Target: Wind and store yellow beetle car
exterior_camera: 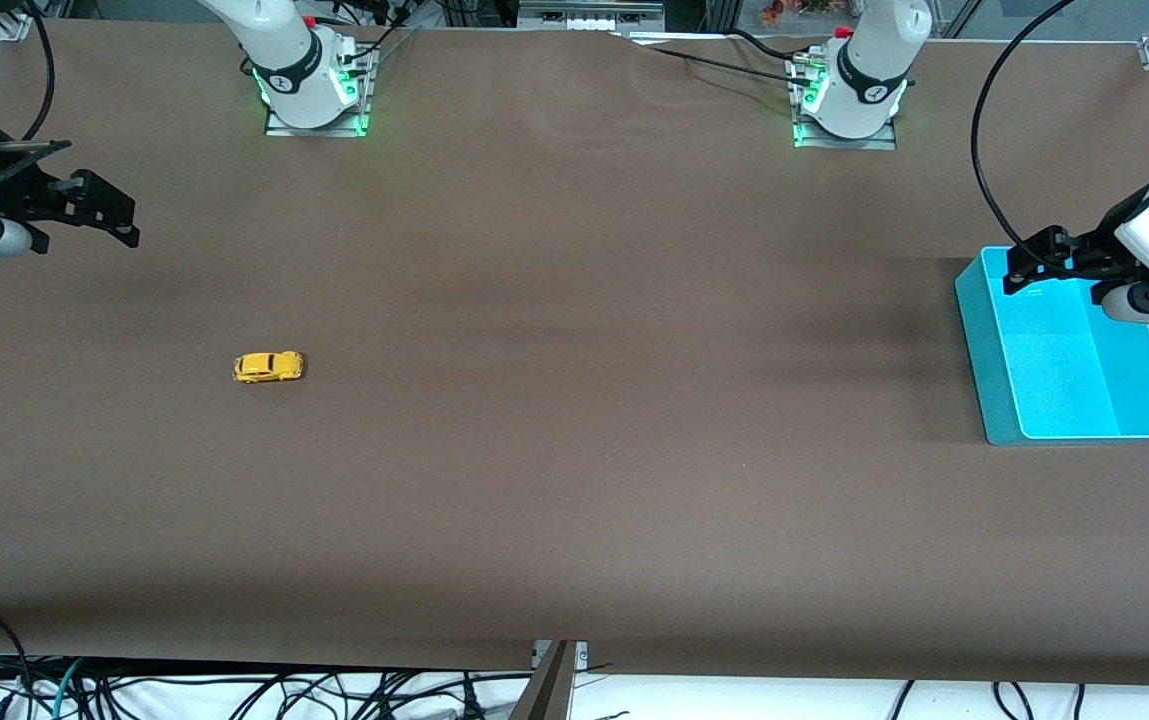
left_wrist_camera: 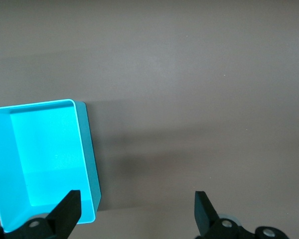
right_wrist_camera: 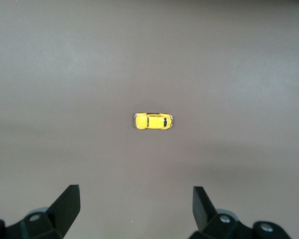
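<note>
The yellow beetle car (exterior_camera: 268,367) stands on its wheels on the brown table, toward the right arm's end. It also shows in the right wrist view (right_wrist_camera: 153,121), lying crosswise ahead of the open fingers. My right gripper (exterior_camera: 104,213) is open and empty, up in the air at the table's edge at the right arm's end, apart from the car. My left gripper (exterior_camera: 1034,262) is open and empty, over the rim of the turquoise bin (exterior_camera: 980,340). In the left wrist view the bin (left_wrist_camera: 87,149) is empty, with one finger (left_wrist_camera: 67,211) over its corner.
The brown table mat (exterior_camera: 574,450) spreads wide between the car and the bin. The two arm bases (exterior_camera: 309,90) stand along the table's top edge. Cables hang below the table edge nearest the front camera.
</note>
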You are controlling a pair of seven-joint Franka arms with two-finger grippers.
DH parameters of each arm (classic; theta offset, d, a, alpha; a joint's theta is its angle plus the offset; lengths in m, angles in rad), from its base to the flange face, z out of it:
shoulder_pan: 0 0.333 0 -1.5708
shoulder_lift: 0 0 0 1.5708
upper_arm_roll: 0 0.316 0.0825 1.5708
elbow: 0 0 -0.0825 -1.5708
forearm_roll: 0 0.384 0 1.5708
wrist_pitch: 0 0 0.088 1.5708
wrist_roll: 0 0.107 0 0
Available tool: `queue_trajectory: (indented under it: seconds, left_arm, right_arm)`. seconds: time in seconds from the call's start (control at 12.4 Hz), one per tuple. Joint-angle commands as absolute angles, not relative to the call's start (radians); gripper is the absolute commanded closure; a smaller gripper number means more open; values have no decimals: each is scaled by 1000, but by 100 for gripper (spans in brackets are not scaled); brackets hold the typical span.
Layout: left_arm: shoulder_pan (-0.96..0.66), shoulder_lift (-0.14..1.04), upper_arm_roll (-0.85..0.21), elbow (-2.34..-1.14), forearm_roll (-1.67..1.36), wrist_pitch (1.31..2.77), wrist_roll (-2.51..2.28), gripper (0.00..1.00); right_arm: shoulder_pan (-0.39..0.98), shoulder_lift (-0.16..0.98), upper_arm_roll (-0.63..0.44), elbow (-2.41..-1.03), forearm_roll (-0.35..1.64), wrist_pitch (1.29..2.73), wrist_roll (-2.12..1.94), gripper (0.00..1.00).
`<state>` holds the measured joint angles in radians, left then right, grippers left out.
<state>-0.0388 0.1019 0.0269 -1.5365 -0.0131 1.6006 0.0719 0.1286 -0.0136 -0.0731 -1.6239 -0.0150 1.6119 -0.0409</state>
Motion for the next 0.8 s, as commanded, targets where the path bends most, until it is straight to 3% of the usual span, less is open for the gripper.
queue_trajectory:
  seconds: [0.0,0.72]
  left_arm:
    - [-48,95,26,-1536,6,1605,60,0]
    - [-48,94,29,-1536,5,1601,61,0]
  right_arm:
    - [137,-18,-81,-1608,-20,1589,-44,0]
    - [137,-17,-81,-1609,-21,1579,-46,0]
